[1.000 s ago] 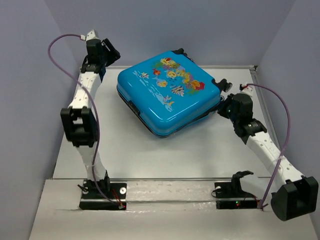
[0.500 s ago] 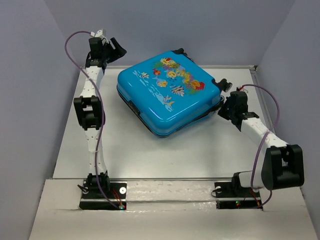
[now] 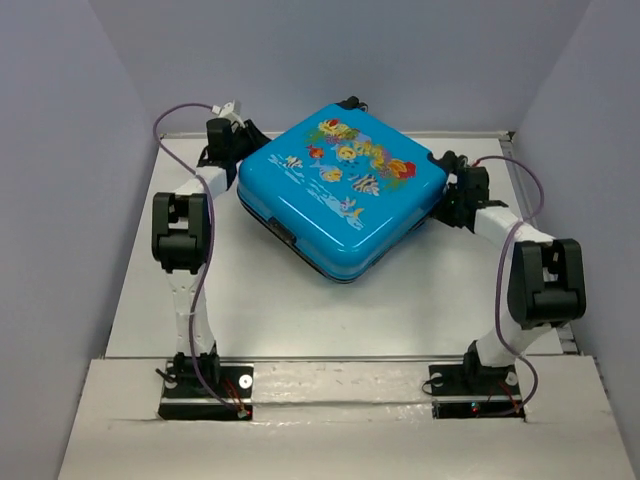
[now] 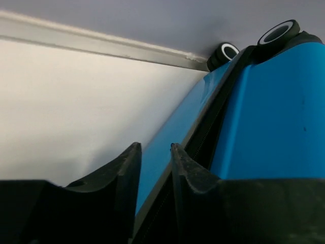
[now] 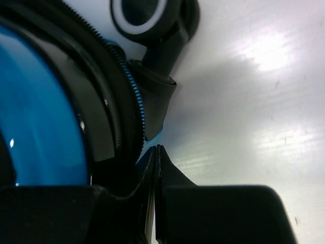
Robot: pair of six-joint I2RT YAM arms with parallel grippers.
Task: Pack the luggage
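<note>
The luggage (image 3: 335, 195) lies closed and flat on the worktop (image 3: 250, 300), towards the far middle, fish-print face up. It sits turned like a diamond. Its long axis runs from near-left to far-right, and the wheeled end points far-right, towards the back wall.

The left gripper (image 3: 235, 140) is at the left corner of the case. Its fingers (image 4: 127, 173) stand a narrow gap apart, and the blue side shell shows through that gap. No grasp is visible, and contact with the shell cannot be confirmed.

The right gripper (image 5: 155, 148) is at the right corner, low on the worktop. Its fingers are pressed together, tips just beside the black zipper edge (image 5: 133, 96), below a wheel (image 5: 139, 12). Nothing is seen between them.
</note>
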